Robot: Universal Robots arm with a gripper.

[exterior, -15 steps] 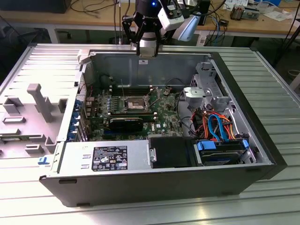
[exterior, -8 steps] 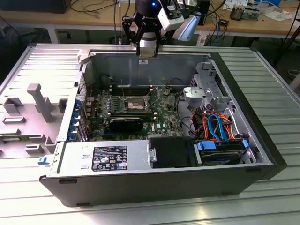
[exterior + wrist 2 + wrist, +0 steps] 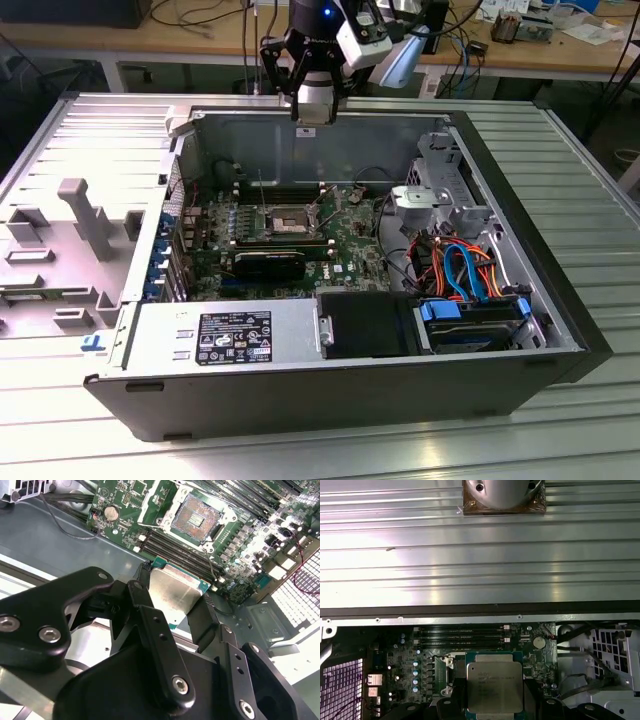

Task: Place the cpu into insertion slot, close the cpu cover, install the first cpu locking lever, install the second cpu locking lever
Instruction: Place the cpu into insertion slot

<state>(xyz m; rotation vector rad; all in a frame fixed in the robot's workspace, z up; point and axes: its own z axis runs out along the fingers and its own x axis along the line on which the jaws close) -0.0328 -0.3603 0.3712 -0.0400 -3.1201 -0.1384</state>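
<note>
My gripper [image 3: 313,116] hangs above the far wall of the open computer case [image 3: 300,130], shut on the cpu [image 3: 170,587], a flat square chip with a silver-grey top. In both wrist views the black fingers [image 3: 145,597] press on two opposite edges of the cpu [image 3: 495,685]. The insertion slot [image 3: 285,218] lies on the green board well below and nearer the case's middle. Its dark contact field [image 3: 196,516] is bare inside a silver metal rim. I cannot tell the cpu cover apart from that rim.
Long black memory slots [image 3: 175,550] run between the socket and the case wall. A black fan shroud [image 3: 365,325], a power supply [image 3: 225,335] and a drive bay with blue and orange cables [image 3: 465,270] line the near side. The case stands on a ribbed metal table [image 3: 470,555].
</note>
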